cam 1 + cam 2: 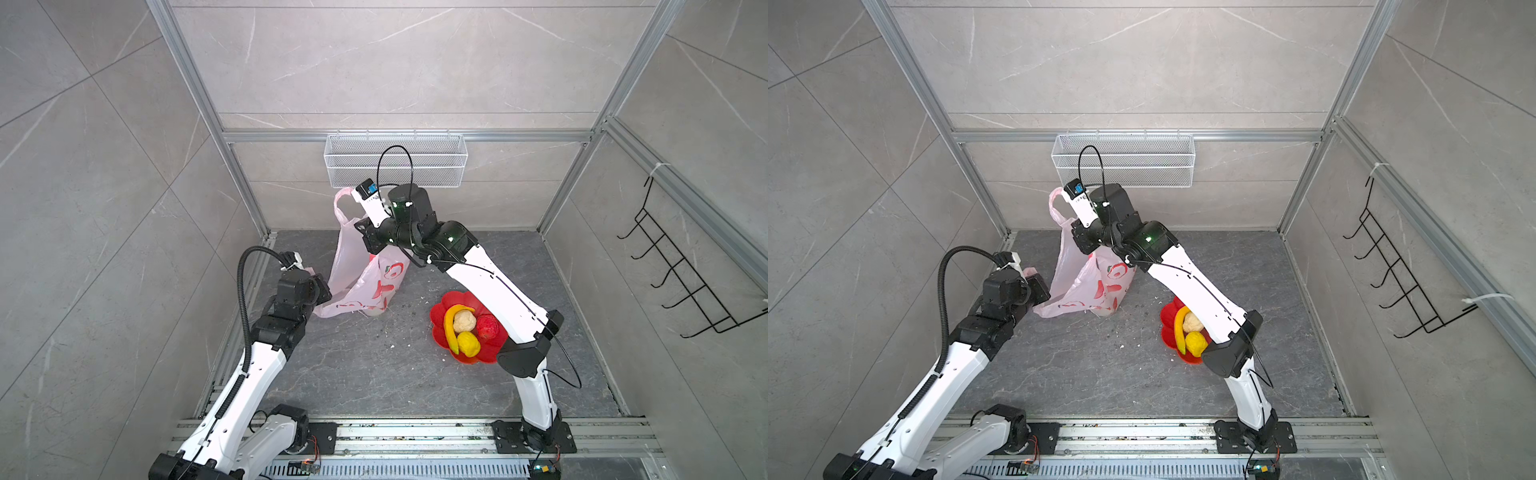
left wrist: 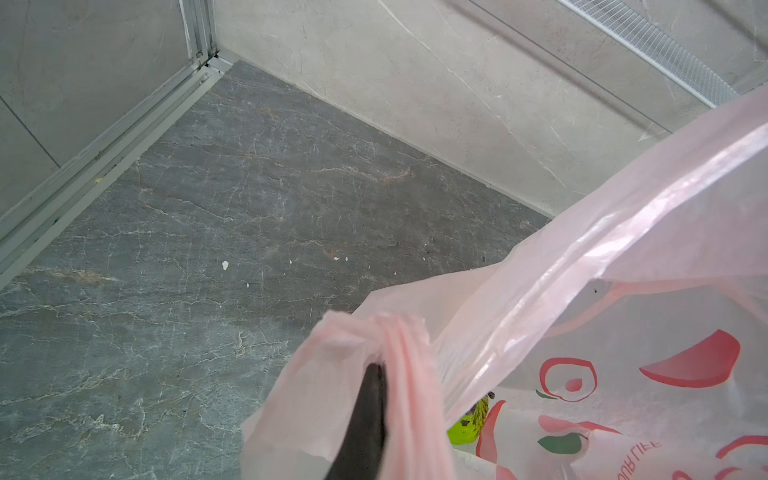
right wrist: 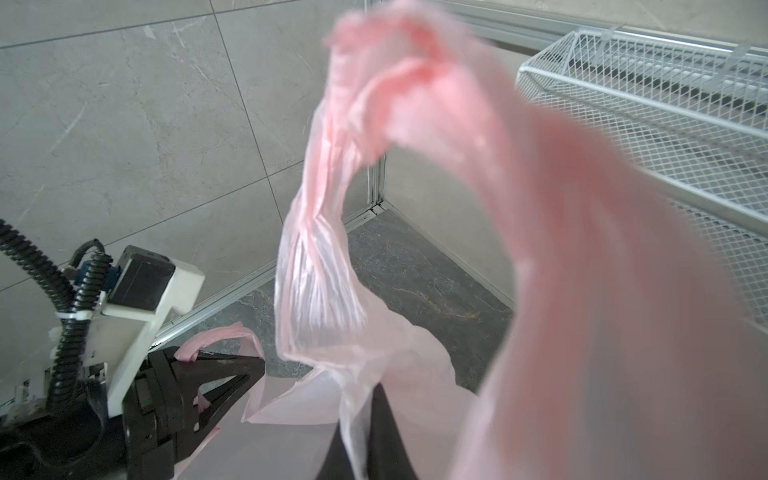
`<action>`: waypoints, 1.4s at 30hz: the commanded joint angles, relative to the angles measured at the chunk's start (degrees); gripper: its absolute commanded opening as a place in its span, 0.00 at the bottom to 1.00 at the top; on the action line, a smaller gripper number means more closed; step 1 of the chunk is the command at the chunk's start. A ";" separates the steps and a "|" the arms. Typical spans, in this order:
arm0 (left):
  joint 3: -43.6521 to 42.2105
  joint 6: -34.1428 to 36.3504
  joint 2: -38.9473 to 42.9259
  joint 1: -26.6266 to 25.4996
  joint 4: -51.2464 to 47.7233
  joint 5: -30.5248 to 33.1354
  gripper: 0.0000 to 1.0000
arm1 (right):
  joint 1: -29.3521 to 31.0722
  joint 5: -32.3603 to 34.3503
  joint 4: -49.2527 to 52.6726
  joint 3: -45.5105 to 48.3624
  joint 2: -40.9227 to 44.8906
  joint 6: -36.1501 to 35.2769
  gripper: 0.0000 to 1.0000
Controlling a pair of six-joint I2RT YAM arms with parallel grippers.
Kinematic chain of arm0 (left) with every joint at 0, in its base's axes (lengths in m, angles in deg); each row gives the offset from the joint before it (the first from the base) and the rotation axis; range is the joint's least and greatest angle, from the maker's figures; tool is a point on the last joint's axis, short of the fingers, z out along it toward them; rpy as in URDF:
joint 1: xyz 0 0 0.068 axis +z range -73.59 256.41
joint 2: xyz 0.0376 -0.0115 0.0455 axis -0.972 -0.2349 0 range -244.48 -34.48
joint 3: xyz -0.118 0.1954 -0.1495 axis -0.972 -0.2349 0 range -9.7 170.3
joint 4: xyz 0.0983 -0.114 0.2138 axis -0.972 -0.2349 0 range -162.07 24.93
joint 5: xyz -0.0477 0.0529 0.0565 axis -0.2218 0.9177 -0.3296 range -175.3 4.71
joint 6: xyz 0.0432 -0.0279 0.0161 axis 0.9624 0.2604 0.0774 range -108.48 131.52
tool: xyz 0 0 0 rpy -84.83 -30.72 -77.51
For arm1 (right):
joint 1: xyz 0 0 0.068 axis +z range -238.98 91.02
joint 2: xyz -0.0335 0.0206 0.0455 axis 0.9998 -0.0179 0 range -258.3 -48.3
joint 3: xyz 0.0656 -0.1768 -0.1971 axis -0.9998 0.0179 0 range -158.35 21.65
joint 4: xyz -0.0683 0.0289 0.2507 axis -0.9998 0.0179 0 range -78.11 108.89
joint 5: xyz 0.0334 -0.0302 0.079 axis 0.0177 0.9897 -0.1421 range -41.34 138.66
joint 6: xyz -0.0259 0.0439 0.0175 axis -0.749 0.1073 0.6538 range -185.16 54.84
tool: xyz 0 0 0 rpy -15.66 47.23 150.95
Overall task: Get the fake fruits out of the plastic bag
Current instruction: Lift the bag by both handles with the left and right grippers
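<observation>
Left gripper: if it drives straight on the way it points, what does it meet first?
The left gripper is shut on the plastic bag handle, so that comes first; beyond it, probably the grey tabletop, though depth is unclear.

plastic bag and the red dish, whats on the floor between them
Just dark floor strewn with small crumbs, shown in both top views; nothing else separates the plastic bag from the red dish.

A white wire mesh basket (image 1: 395, 160) hangs on the back wall, upper centre. A red flower-shaped dish (image 1: 437, 322) sits on the dark grey surface (image 1: 374, 374), right of centre. A black hook rack (image 1: 681, 266) hangs far right.
</observation>
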 commanded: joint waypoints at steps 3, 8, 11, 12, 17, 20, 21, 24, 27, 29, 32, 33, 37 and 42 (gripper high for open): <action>1.90 -0.30 -2.32 0.68 3.08 -5.10 0.00 | 0.27 1.69 -1.43 -0.43 2.24 -1.37 0.07; 3.76 0.27 -3.13 0.94 3.59 -5.38 0.00 | 0.27 1.89 0.66 -5.63 0.64 -1.32 0.07; 8.23 2.03 -5.17 2.06 2.97 -6.18 0.00 | -0.03 2.93 -0.83 -2.03 1.31 -1.12 0.07; 10.07 2.58 -6.04 2.53 2.49 -6.81 0.00 | -0.08 2.75 -0.75 -1.38 1.59 -0.93 0.07; 16.58 4.32 -8.73 3.53 2.93 -8.94 0.00 | -0.99 3.66 -5.46 6.13 5.39 -0.54 0.08; 21.05 5.34 -11.06 3.62 2.89 -10.35 0.00 | -2.98 2.74 -6.57 7.38 5.54 0.27 0.08; 22.33 5.55 -11.97 3.62 2.89 -10.90 0.00 | -3.57 2.60 -6.78 7.33 5.25 0.29 0.08; 25.76 5.63 -15.46 3.99 2.95 -12.39 0.00 | -4.75 2.12 -8.10 7.17 4.00 0.36 0.08; 27.72 4.60 -18.42 4.76 4.03 -14.19 0.00 | -5.98 1.69 -8.87 5.43 2.17 0.75 0.08; 29.51 4.77 -20.21 4.77 4.47 -14.99 0.00 | -6.86 1.20 -9.23 4.24 1.02 1.02 0.08; 33.51 5.53 -23.34 4.92 4.55 -16.04 0.00 | -7.74 0.83 -11.24 3.98 0.30 1.14 0.08; 35.05 5.78 -24.36 4.94 4.56 -16.33 0.00 | -7.96 0.81 -11.76 3.91 0.05 1.19 0.08; 41.78 6.72 -28.50 5.29 4.11 -17.75 0.00 | -8.98 0.81 -13.57 4.25 -0.95 2.10 0.08; 44.38 5.80 -30.48 5.38 4.69 -20.38 0.00 | -9.67 0.72 -17.30 8.66 0.28 2.23 0.08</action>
